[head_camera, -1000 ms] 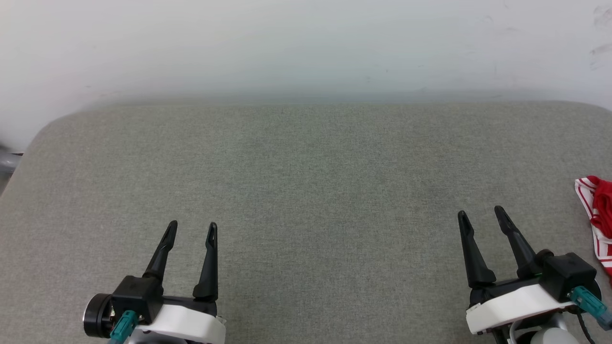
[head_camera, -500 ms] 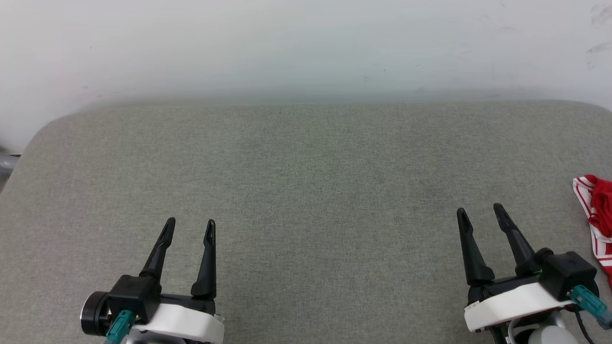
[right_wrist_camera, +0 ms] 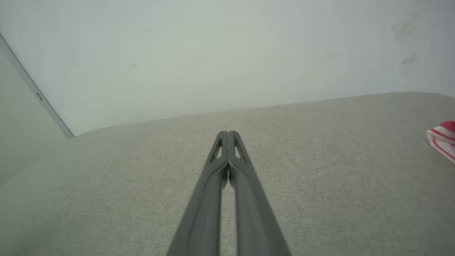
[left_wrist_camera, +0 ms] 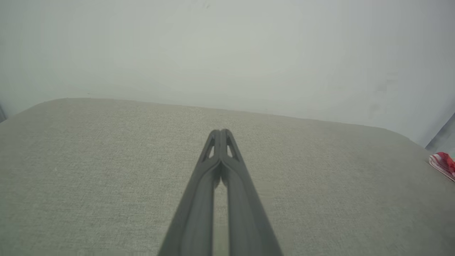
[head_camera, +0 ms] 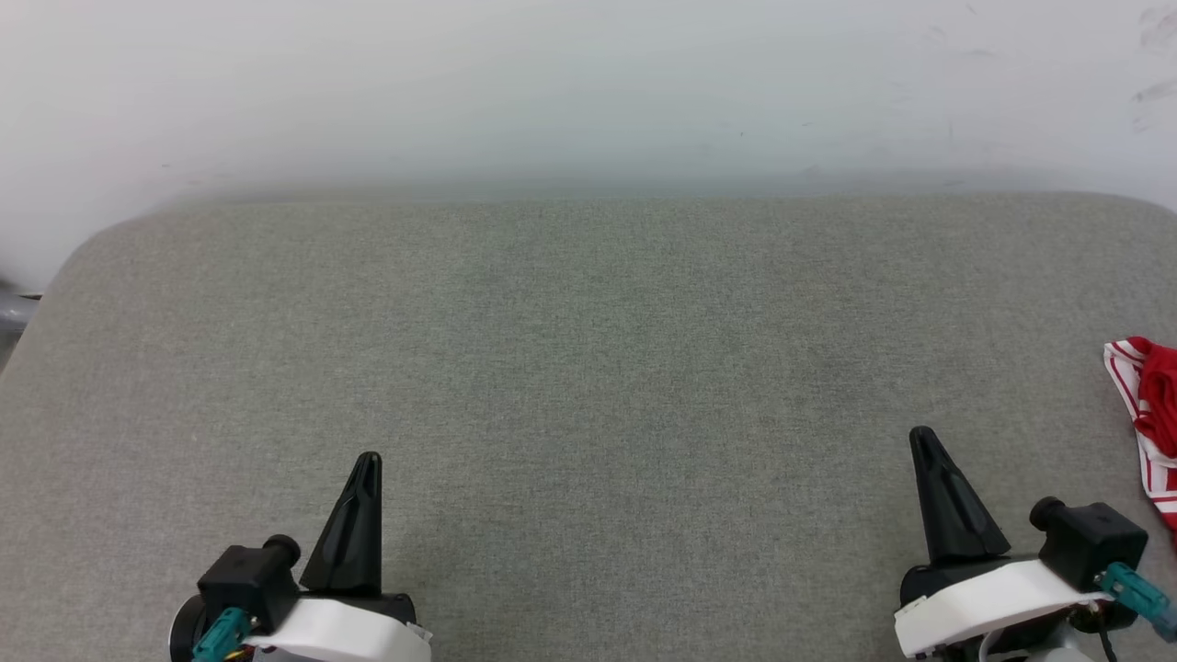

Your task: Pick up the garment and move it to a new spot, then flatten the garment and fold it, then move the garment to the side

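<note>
Lying apart from the closed, empty right claw [head_camera: 922, 439], the garment [head_camera: 1154, 405] appeared light, limp; striped trim judged best hold. Left claw [head_camera: 367, 462] likewise closed.

We see a grey fabric-covered worktop [head_camera: 588, 322] w/ rounded corners; red-and-white striped garment [head_camera: 1154, 405] lies bunched at its right edge.

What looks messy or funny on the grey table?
The garment lies bunched up at the right side of the grey table, cut off by the head view's edge, not spread flat. Nothing else stands out.
</note>
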`<state>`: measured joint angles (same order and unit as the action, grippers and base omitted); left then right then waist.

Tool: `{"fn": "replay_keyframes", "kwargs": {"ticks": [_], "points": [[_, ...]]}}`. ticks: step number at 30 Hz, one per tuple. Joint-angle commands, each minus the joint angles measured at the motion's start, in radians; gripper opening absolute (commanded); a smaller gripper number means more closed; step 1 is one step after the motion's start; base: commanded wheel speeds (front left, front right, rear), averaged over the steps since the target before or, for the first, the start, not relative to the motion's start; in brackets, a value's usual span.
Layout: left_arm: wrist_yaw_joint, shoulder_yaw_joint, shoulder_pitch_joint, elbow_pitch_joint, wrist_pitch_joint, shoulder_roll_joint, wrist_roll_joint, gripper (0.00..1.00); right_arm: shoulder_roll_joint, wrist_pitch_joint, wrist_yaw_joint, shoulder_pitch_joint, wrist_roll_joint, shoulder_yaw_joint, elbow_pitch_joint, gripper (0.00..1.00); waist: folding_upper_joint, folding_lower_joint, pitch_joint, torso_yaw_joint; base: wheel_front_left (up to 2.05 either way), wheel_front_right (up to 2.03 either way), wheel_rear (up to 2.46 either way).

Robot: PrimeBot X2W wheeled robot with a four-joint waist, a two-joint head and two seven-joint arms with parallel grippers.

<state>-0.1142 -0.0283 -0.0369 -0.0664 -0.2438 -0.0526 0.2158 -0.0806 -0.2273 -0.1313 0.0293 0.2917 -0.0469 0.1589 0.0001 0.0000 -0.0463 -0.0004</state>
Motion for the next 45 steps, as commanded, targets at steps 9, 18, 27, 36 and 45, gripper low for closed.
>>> {"fn": "replay_keyframes", "kwargs": {"ticks": [9, 18, 27, 36, 45], "points": [[-0.002, 0.009, 0.036, -0.012, 0.038, -0.011, 0.196, 0.0, -0.004, 0.036, 0.0, 0.023, 0.186, 0.015, -0.002, 0.0, -0.0001, 0.0, 0.003, 0.0, 0.0, 0.0, 0.0], [-0.005, 0.017, 0.053, -0.037, 0.071, -0.016, 0.358, 0.0, -0.005, 0.07, 0.0, 0.031, 0.338, 0.027, 0.009, 0.0, -0.0001, 0.0, 0.007, 0.0, 0.0, 0.0, 0.0], [-0.007, 0.026, 0.066, -0.055, 0.103, -0.021, 0.503, 0.0, -0.004, 0.101, 0.0, 0.039, 0.473, 0.039, 0.018, 0.0, -0.0001, 0.0, 0.01, 0.0, 0.0, 0.0, 0.0], [-0.009, 0.037, 0.08, -0.074, 0.139, -0.023, 0.66, 0.0, -0.003, 0.137, 0.0, 0.047, 0.621, 0.053, 0.029, 0.0, -0.0001, 0.0, 0.014, 0.0, 0.0, 0.0, 0.0], [-0.01, 0.047, 0.091, -0.088, 0.167, -0.024, 0.775, 0.0, -0.001, 0.164, 0.0, 0.052, 0.729, 0.065, 0.037, 0.0, -0.0001, 0.0, 0.017, 0.0, 0.0, 0.0, 0.0]]}}
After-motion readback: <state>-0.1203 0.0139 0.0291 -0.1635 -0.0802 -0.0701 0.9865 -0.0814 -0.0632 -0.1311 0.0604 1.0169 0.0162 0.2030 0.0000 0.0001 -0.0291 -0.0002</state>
